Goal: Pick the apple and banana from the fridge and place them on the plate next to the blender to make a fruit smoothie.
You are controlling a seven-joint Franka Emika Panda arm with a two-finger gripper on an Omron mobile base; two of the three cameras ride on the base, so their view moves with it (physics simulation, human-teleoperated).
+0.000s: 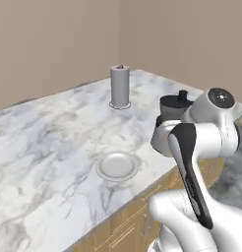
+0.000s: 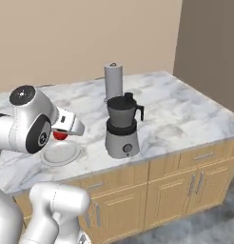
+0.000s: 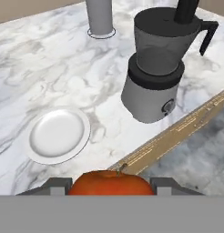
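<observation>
Risk: we judge the apple (image 3: 109,183) could roll off the counter edge (image 3: 177,132) if released too soon, since we carry it above that edge, short of the plate (image 3: 58,134).
Cause: the round fruit may also bounce off the plate's rim.
Gripper (image 3: 109,186): partly closed, its fingers clamped on the apple's two sides.
Plate: ahead and to the left of the gripper, bare.
Blender (image 3: 157,68): ahead and to the right, well apart from the plate.

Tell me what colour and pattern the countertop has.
The countertop is white marble with grey veining, clearest in the left base view.
</observation>
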